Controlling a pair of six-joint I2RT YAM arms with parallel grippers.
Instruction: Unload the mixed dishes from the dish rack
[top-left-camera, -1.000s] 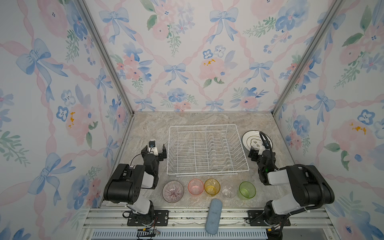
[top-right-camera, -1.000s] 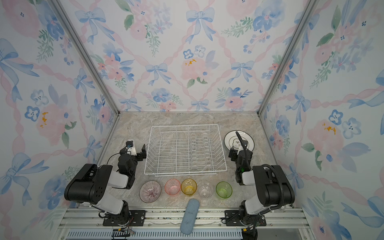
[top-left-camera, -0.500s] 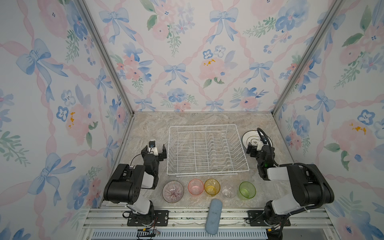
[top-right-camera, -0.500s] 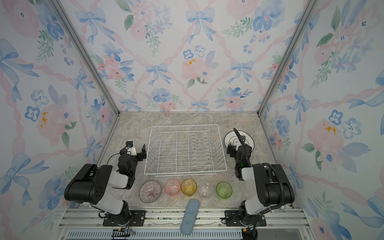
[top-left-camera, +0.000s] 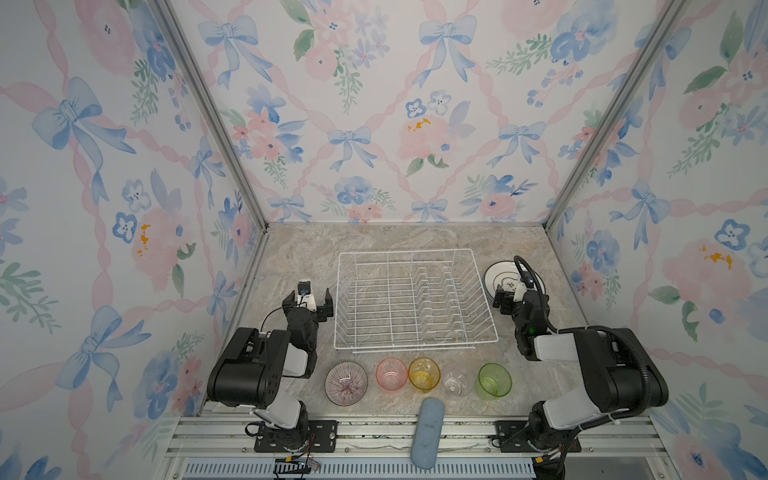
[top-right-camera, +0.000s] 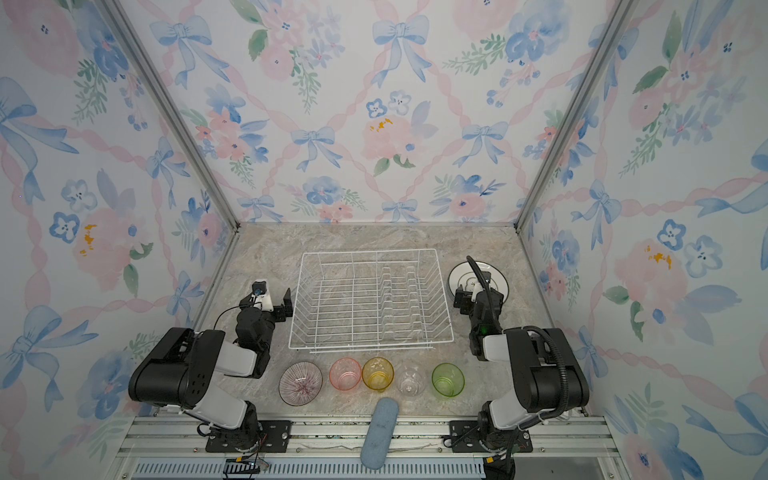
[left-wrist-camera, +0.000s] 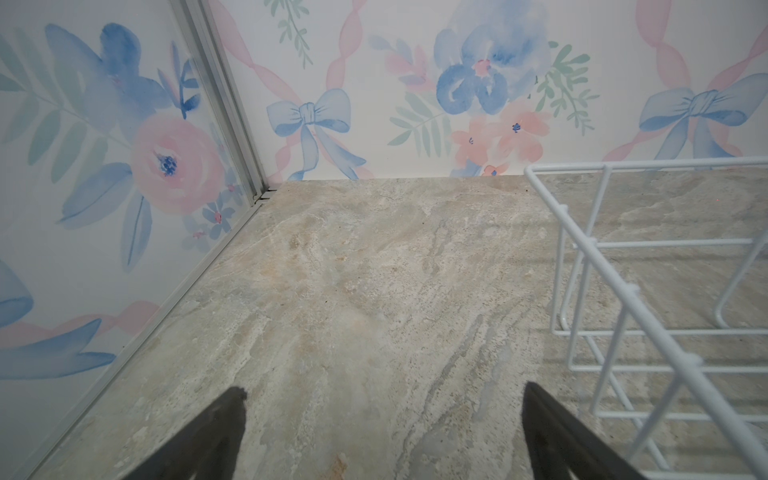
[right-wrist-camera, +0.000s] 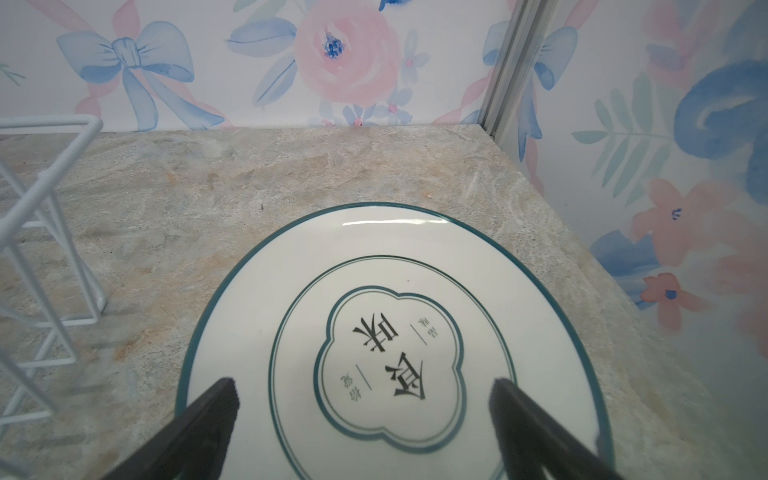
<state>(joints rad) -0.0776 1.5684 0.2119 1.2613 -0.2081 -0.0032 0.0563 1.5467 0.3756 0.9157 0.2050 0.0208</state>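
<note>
We find the dish rack (top-left-camera: 415, 344) bare: nothing stands in its prongs or on its grid. The plates (top-left-camera: 500, 272) lie stacked flat just off the rack's right side. They are directly ahead of and below the right gripper (right-wrist-camera: 362, 386), whose jaws are spread wide with nothing between them. Being round, the stack offers no long axis.

The left gripper (top-left-camera: 309, 294), equally wide and empty, hangs off the rack's left side.

Along the rack's front sit the ribbed bowl (top-left-camera: 346, 383), pink tumbler (top-left-camera: 391, 373), yellow tumbler (top-left-camera: 424, 374), clear tumbler (top-left-camera: 456, 382) and green tumbler (top-left-camera: 494, 380).

We judge the unloading done, so only retreat remains. Since a second ago the right gripper has shifted slightly rackward; the left has not stirred.
</note>
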